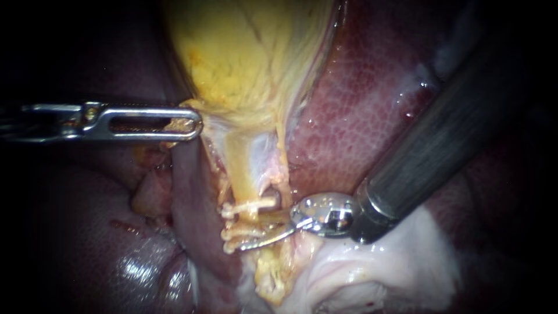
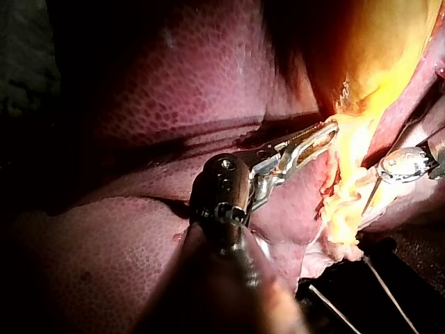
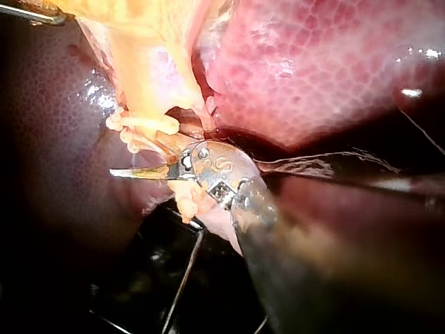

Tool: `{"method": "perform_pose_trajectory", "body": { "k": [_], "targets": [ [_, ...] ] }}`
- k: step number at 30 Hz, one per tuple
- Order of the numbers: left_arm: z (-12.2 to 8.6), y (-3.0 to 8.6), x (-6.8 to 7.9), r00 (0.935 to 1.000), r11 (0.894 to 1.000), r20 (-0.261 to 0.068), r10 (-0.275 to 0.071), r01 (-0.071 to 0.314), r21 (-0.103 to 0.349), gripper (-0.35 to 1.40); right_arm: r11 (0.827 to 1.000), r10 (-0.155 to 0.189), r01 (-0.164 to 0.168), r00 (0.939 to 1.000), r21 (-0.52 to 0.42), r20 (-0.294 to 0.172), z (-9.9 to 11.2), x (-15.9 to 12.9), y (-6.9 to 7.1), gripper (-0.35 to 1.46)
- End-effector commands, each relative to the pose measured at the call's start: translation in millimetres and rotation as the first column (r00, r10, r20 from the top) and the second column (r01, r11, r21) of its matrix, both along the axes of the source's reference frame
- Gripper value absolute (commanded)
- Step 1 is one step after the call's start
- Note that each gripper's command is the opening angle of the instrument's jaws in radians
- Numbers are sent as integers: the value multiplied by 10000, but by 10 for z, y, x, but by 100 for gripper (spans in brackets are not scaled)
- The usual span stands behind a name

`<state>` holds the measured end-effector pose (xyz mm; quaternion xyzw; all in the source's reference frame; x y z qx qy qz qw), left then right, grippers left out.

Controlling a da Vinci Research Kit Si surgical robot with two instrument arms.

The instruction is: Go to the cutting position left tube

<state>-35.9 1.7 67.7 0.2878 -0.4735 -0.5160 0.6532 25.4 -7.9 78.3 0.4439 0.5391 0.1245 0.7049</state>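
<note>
In the endoscope view the left tube [image 1: 239, 183] hangs from the gallbladder [image 1: 250, 52] as a pale yellow strand whose long axis runs from 12 to 6 o'clock, with the liver [image 1: 372, 104] at its 3 o'clock side. It carries an upper clip [image 1: 253, 204] and, just below that, the lower clips [image 1: 235, 234]. The right instrument [image 1: 256, 231] comes in from 2 o'clock and is by far the nearer. Its thin blades point toward 9 o'clock, square across the tube, and its jaws look parted: one blade lies along the lower clips and the other seems to sit nearer the upper clip, though it is hard to make out. The tube lies right at the blade tips, on their 9 o'clock side, so the coming move looks like a small advance that way while keeping to the stretch between the clips. The left instrument [image 1: 189, 123] enters from 9 o'clock, and its jaws are clamped on the gallbladder's lower edge, at 10 o'clock from the clips.
</note>
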Motion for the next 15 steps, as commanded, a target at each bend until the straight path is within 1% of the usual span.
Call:
{"method": "perform_pose_trajectory", "body": {
  "k": [1,4,8,13,15],
  "targets": [
    [1,-1,-2,10000,10000,-25,-18,18,-11,-35,10000,1,-1,10000,44,-3,2,3,-2,140],
    [5,-3,-7,10000,10000,-48,-43,43,-37,-35,9999,78,-78,10000,87,1,6,12,-3,140],
    [9,-5,-12,9999,10000,-73,-70,70,-68,-35,9997,200,-197,9997,154,-154,9,23,-1,140],
    [10,-5,-14,10000,10000,-59,-56,56,-65,-35,9994,264,-259,9994,247,-220,12,35,1,140],
    [10,-5,-14,10000,10000,-60,-57,57,-65,-35,9994,237,-230,9994,258,-270,13,36,2,140]
  ]
}}
